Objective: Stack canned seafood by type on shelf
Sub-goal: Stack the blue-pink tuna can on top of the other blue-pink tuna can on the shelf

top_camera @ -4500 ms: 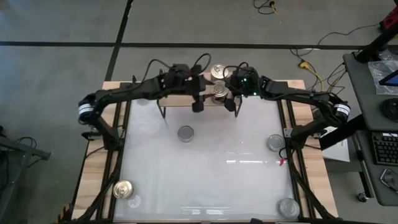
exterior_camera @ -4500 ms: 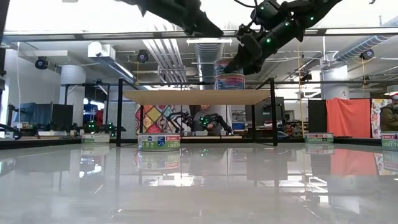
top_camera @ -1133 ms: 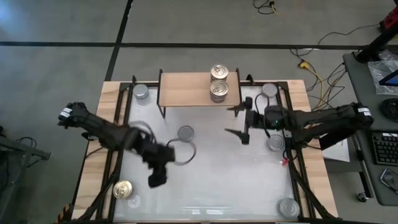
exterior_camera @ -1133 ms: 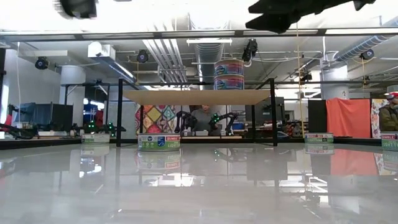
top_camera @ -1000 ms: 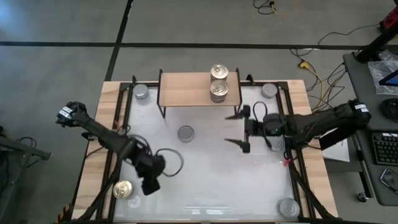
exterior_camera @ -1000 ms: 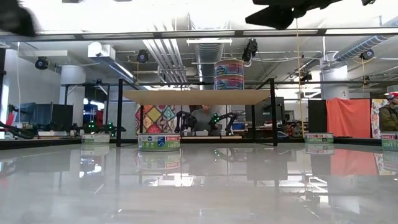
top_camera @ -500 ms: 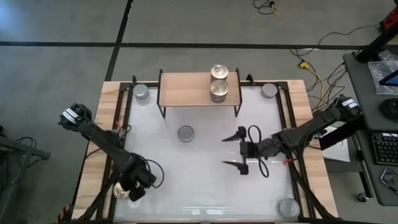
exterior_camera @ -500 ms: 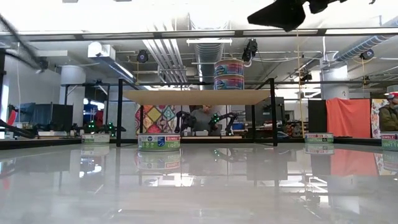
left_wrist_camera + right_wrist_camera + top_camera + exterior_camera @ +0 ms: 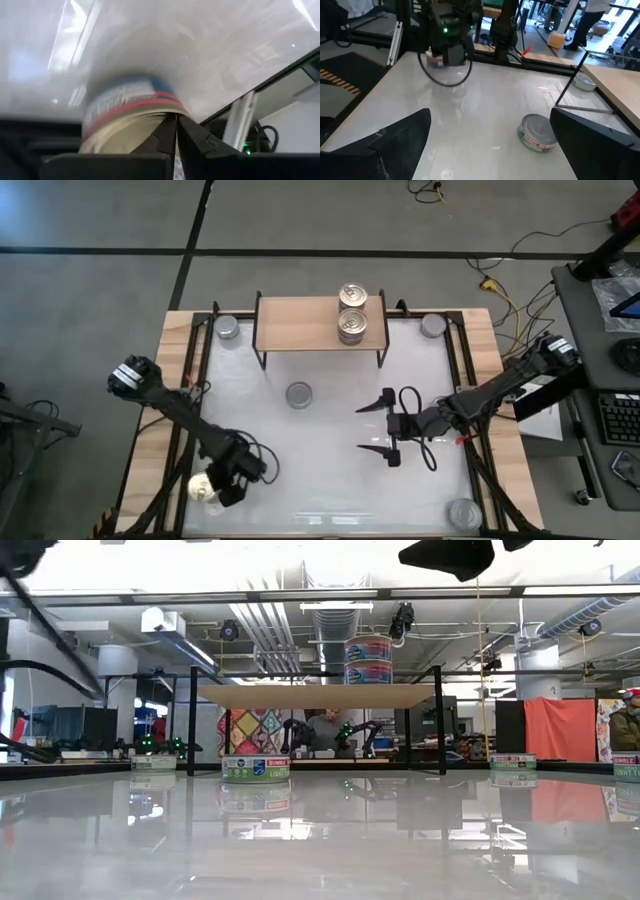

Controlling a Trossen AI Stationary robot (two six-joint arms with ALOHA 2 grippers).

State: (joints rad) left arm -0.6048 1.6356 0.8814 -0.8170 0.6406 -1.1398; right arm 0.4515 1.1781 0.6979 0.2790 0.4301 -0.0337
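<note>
Left gripper [image 9: 228,483] has dropped, seemingly beside gold-lidded can [image 9: 203,488].

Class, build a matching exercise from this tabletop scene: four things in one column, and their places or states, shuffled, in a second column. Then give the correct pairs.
Column 1
1. left gripper
2. right gripper
3. two stacked cans
4. single silver-lidded can

Column 2
A. on the wooden shelf
B. open, above the middle of the table
C. shut, by the gold-lidded can at the near left corner
D. alone on the white tabletop just in front of the shelf

Pairs: 1-C, 2-B, 3-A, 4-D
</note>
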